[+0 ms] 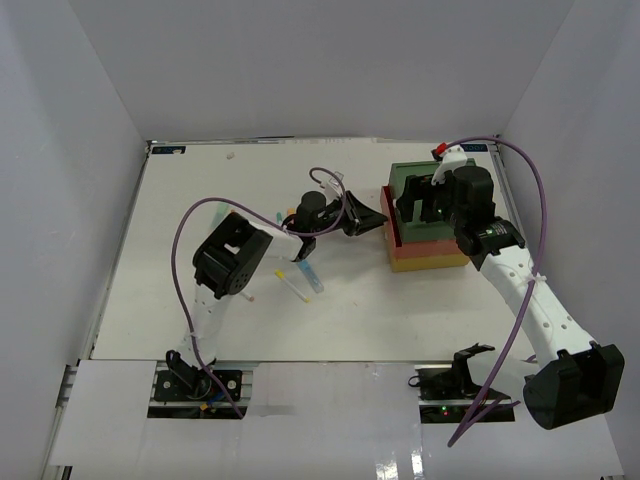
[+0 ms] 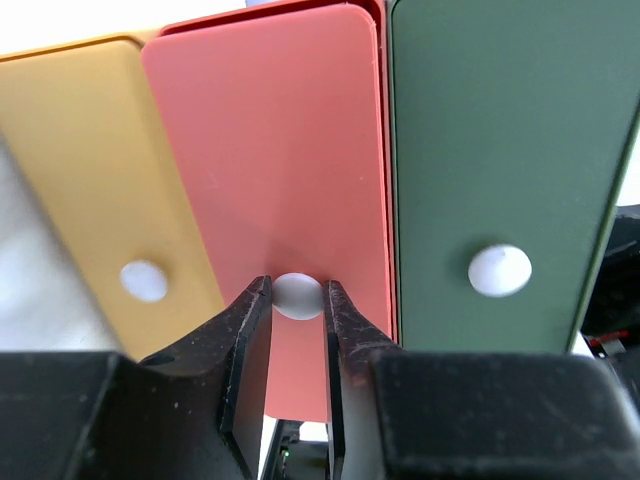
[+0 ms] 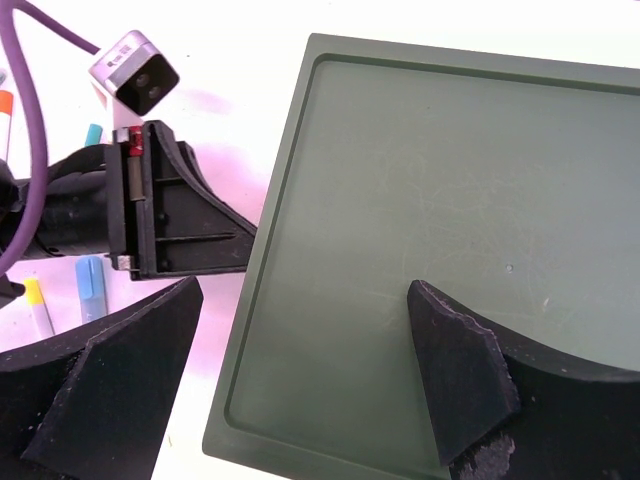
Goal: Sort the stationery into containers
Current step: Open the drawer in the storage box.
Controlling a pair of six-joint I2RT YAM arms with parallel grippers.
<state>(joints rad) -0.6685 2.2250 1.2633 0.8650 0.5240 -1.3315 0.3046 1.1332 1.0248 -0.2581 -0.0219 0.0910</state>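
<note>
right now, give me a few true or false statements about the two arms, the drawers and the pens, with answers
1. The left end effector has a finger on each side of the white knob of the red-orange drawer. True.
2. The right end effector is shut on a pen. False: it is open and empty, with one finger over the green drawer and the other past its edge.
3. Some pens lie on the table, left of the box of drawers. True.
4. The green drawer has no knob. False: the green drawer's knob is white and in plain view.
</note>
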